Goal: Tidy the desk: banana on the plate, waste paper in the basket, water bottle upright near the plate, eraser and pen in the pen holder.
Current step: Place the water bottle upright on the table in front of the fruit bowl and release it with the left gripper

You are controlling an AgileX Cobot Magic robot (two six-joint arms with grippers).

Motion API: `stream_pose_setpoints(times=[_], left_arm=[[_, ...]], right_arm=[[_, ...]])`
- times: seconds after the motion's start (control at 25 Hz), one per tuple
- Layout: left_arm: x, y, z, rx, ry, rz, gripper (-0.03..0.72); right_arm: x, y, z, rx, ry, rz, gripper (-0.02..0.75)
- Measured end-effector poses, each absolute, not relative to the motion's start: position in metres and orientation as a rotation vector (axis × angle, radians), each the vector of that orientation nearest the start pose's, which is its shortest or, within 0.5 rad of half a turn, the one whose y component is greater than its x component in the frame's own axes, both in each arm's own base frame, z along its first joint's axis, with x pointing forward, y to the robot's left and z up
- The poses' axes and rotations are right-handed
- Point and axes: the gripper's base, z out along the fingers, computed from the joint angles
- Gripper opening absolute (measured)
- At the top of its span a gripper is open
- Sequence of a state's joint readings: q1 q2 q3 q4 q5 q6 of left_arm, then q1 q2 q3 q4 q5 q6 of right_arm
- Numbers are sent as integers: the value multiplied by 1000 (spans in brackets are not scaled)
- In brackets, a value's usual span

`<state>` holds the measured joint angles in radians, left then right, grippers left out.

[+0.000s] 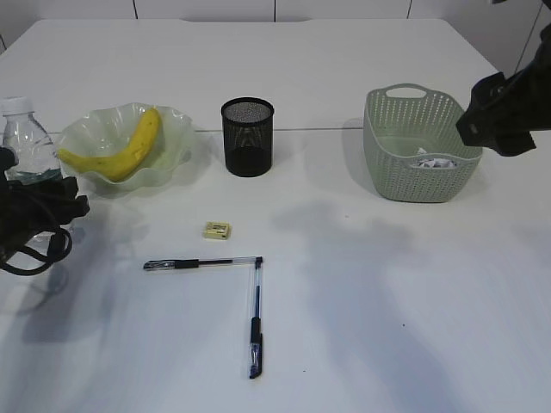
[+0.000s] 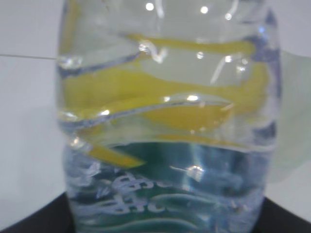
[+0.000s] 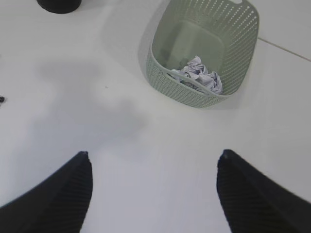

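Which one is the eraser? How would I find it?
Find the black mesh pen holder in the middle of the white desk. Just in front of it lies the eraser, a tiny pale yellow block, far smaller than the two pens nearby.

Pale wall panels (image 1: 207, 9) behind, thin dark vertical joints between them (four visible), soft even light from above

White wall panels (image 1: 207, 9) at the back — thin dark seams between them
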<state>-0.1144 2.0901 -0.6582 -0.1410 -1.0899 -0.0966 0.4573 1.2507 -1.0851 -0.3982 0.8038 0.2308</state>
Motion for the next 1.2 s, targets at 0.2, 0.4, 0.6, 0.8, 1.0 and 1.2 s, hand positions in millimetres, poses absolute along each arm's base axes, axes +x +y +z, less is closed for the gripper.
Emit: stream_pose_setpoints(times=[0.2,0.4,0.6,0.8,1.0,1.2], left_arm=[[336,-27,73,-128,1855,-75,386],[337,-28,72,-117,1844,-79,386],[336,-29,72,-103,1843,-86,396],[327,-28,70,-99,1845,-83,451],[319,-27,67,-98,1864,-79,479],[317,-27,65,-98,1878,-78,568]], right_arm=[[243,91,340,-475,2328,-150,590],[243,91,340,-476,2327,-152,590],[243,91,340,-476,2325,-152,589],[243,91,340,-476,2325,-152,589],[243,91,340,-476,2325,-152,589],[243,91,340,-476,2323,-151,589]])
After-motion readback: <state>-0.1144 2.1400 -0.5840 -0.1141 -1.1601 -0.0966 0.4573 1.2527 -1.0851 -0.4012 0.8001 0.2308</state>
